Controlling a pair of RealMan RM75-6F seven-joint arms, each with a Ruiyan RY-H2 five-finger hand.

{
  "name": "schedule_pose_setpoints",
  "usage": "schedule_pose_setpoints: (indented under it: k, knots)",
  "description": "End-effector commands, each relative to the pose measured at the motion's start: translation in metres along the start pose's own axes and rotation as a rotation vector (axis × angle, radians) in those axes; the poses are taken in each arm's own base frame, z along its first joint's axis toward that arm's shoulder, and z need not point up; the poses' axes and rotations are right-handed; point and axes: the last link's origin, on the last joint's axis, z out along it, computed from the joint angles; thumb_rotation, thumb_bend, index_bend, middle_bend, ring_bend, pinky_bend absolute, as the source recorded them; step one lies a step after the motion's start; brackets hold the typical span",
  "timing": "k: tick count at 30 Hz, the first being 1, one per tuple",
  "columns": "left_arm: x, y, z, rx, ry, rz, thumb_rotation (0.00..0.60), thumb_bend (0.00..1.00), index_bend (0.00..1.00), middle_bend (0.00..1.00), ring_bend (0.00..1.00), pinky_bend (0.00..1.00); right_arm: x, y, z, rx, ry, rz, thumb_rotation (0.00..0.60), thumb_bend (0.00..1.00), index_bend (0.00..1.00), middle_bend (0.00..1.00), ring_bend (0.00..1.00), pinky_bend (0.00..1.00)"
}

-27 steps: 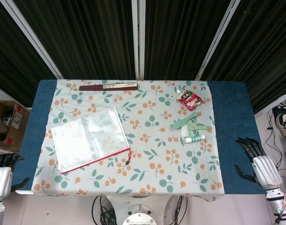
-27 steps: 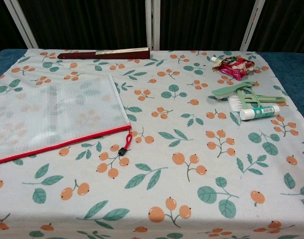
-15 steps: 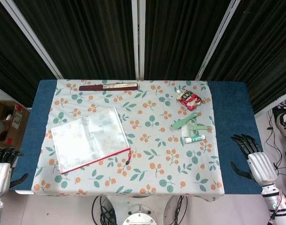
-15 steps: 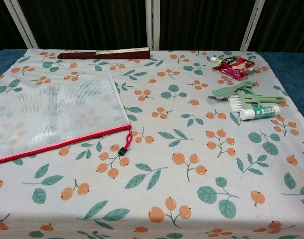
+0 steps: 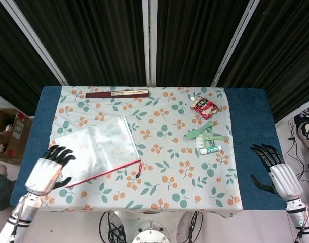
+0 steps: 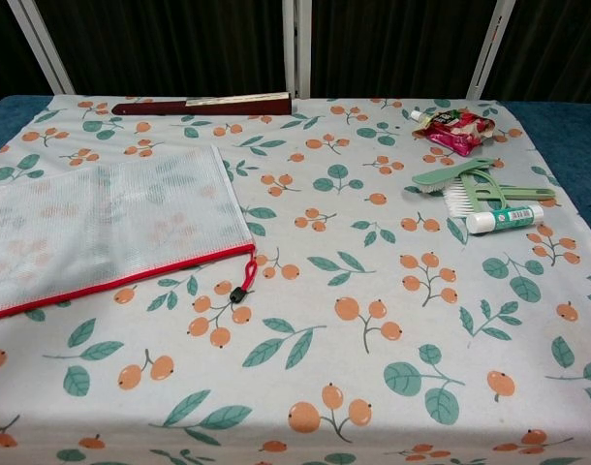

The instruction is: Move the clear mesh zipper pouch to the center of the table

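The clear mesh zipper pouch (image 5: 99, 148) (image 6: 107, 225) with a red zipper edge lies flat on the left half of the table. My left hand (image 5: 48, 170) hovers over the pouch's near-left corner, fingers spread, holding nothing. My right hand (image 5: 277, 170) hangs open over the table's blue right margin, fingers apart. Neither hand shows in the chest view.
A dark red folded fan (image 5: 117, 93) (image 6: 203, 104) lies at the back edge. At the right are a red snack packet (image 5: 203, 107) (image 6: 453, 127), a green brush (image 5: 201, 132) (image 6: 457, 174), a green comb (image 5: 214, 138) and a white tube (image 5: 209, 150) (image 6: 504, 220). A floral cloth (image 5: 169, 177) covers the table.
My left hand has swung in from off the table's left edge to above the pouch's near-left corner. The right hand has shifted slightly. The pouch has not moved.
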Motion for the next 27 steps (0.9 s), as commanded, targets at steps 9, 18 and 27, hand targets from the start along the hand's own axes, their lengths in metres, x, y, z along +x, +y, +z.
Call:
schedule_pose_setpoints:
  k: [9, 18, 27]
  knots:
    - [-0.029, 0.114, 0.128, -0.499, -0.247, 0.167, 0.600, 0.31, 0.35, 0.21, 0.16, 0.16, 0.004, 0.003, -0.006, -0.045, 0.002, -0.010, 0.600, 0.27, 0.10, 0.08, 0.00, 0.00]
    - [-0.059, 0.141, 0.171, -0.557, -0.322, 0.289, 0.600, 0.33, 0.37, 0.17, 0.14, 0.15, 0.009, 0.007, -0.006, -0.073, 0.002, -0.017, 0.600, 0.27, 0.10, 0.08, 0.00, 0.00]
    - [-0.074, 0.144, 0.179, -0.569, -0.363, 0.370, 0.600, 0.35, 0.38, 0.14, 0.12, 0.15, 0.007, 0.011, -0.005, -0.091, -0.005, -0.012, 0.600, 0.27, 0.10, 0.08, 0.00, 0.00]
